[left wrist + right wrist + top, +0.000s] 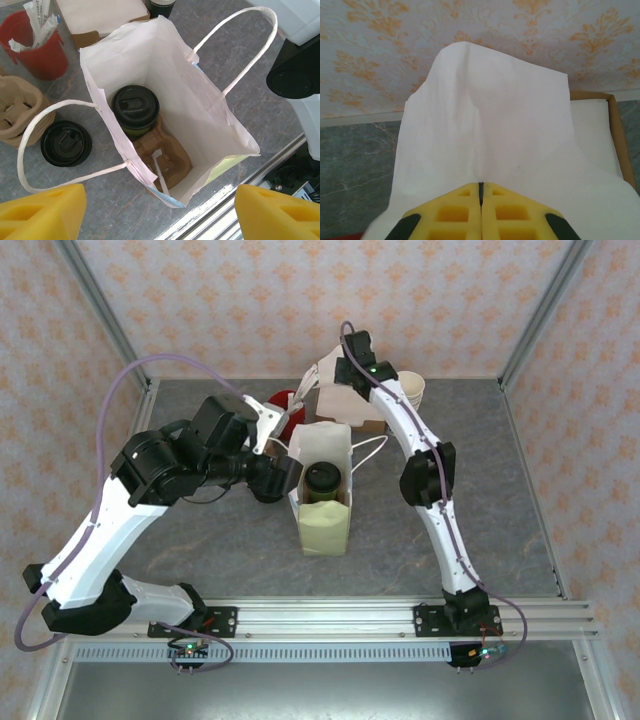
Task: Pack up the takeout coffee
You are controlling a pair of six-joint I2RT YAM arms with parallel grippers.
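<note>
Left wrist view, centre frame: takeout coffee upright inside bag, left end effector spread; right wrist view: right end effector pinching paper sheet

Mock-up lab booth: wallpaper-print panels, aluminium rail, grey tabletop.

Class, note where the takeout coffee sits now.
In the left wrist view, the takeout coffee stands inside the open white paper bag, in its brown cardboard carrier, right of the loose black lid.
</note>
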